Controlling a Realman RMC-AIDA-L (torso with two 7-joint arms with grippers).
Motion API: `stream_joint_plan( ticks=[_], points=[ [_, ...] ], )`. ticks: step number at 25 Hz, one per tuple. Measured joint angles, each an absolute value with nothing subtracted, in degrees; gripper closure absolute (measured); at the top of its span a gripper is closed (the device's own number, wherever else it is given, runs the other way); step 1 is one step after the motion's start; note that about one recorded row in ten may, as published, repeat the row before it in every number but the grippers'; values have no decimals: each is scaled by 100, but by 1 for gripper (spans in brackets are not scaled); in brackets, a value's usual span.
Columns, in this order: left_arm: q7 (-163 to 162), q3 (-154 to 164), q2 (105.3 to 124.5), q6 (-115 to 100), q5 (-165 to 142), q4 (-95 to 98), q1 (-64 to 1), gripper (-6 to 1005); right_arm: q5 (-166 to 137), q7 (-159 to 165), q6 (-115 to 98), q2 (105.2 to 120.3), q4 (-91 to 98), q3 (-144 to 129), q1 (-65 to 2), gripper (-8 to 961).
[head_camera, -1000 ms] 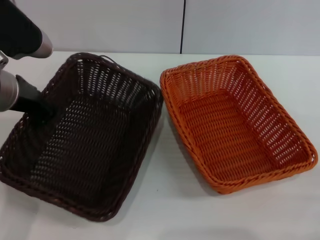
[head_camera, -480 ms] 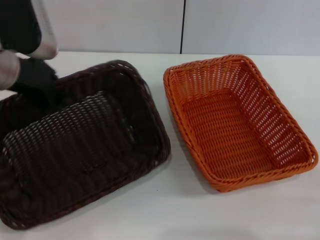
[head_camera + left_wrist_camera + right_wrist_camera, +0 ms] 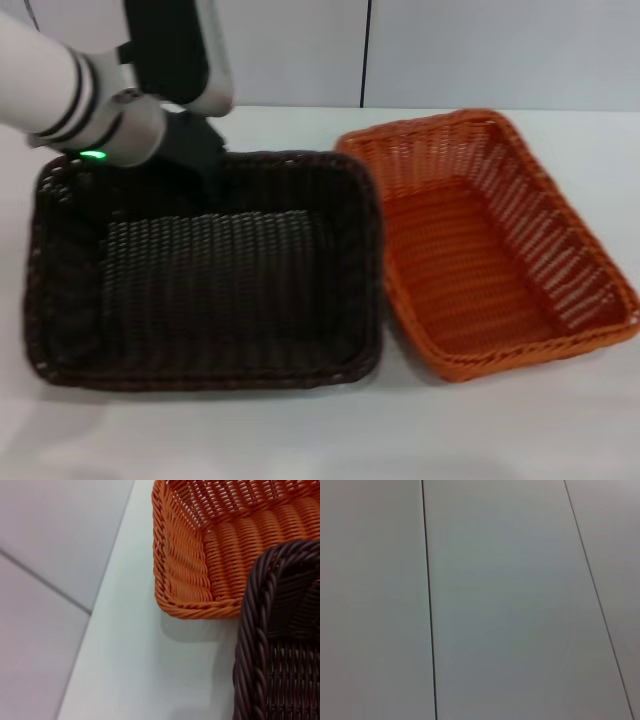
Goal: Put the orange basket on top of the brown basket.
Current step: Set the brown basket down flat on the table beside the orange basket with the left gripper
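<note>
The brown basket (image 3: 200, 290) lies square to the table edge at left centre in the head view, its right rim touching or overlapping the left rim of the orange basket (image 3: 480, 250). Both baskets are empty. My left gripper (image 3: 207, 168) reaches down from the upper left onto the brown basket's far rim, its dark fingers merging with the weave and shut on that rim. In the left wrist view a corner of the brown basket (image 3: 265, 645) sits close up beside a corner of the orange basket (image 3: 200, 555). My right gripper is out of view.
Both baskets rest on a white table (image 3: 300, 430) backed by a grey panelled wall (image 3: 450, 50). The orange basket's right corner reaches the picture's right edge. The right wrist view shows only wall panels (image 3: 510, 600).
The left arm has swung right and turned the brown basket, which has slid right until it meets the orange basket. The orange basket has shifted slightly.
</note>
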State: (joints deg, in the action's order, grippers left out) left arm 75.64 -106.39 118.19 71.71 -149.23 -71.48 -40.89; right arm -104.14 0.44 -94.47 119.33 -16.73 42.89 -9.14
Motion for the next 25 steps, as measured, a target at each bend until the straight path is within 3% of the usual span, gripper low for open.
stream_joint_plan(
  ticks=[8, 22, 25],
  points=[
    [7570, -10374, 11829, 6437, -14524, -6439, -4552, 807, -10414, 44, -9448, 11930, -1669, 4289, -914, 172],
    [7518, -9835, 11843, 5214, -13792, -5983, -4556, 778, -10461, 44, -9390, 11917, -1660, 4288, -907, 175],
    [7519, -9711, 11841, 5166, -13807, -5981, -4541, 680, -10467, 44, -9395, 11918, -1661, 4238, -905, 176]
  ],
)
